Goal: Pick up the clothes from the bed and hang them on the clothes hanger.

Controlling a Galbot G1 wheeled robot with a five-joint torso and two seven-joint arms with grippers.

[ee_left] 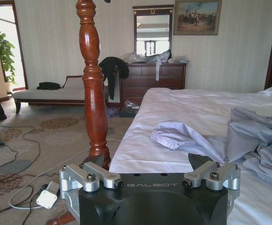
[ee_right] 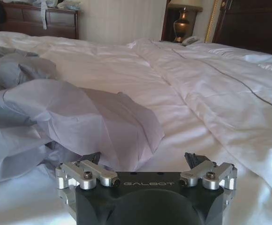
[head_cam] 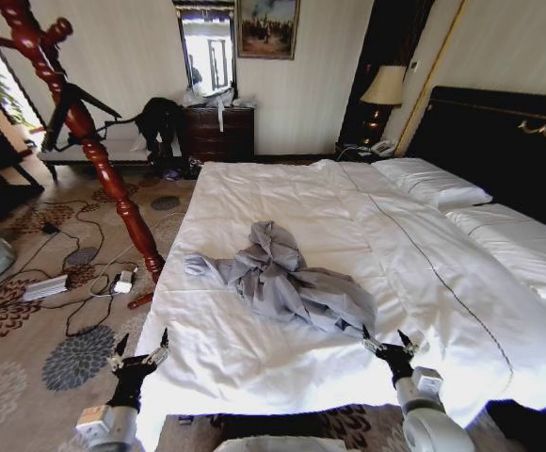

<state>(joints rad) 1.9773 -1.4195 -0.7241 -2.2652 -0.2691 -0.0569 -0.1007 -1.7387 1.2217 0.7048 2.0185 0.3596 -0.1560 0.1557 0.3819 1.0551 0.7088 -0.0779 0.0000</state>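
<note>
The clothes, a light grey-lavender shirt [head_cam: 287, 282], lie crumpled in the middle of the bed [head_cam: 254, 198], one sleeve stretched toward the bed's left edge. My left gripper [head_cam: 142, 341] is open at the bed's near left corner, off the sheet's edge. My right gripper [head_cam: 386, 336] is open just short of the shirt's near right end. In the left wrist view the shirt [ee_left: 255, 136] lies ahead of the open left gripper [ee_left: 150, 164]. In the right wrist view the shirt [ee_right: 79, 122] lies right in front of the open right gripper [ee_right: 143, 159]. A black clothes hanger [head_cam: 83, 105] hangs on the red wooden stand [head_cam: 113, 188].
The red stand's post [ee_left: 93, 93] rises close to the bed's left side. Cables and a power strip [head_cam: 45, 287] litter the carpet on the left. A dark dresser [head_cam: 218, 132], a black garment [head_cam: 160, 118] and a bench [head_cam: 85, 155] stand at the far wall. Pillows [head_cam: 433, 179] lie by the headboard [head_cam: 499, 141].
</note>
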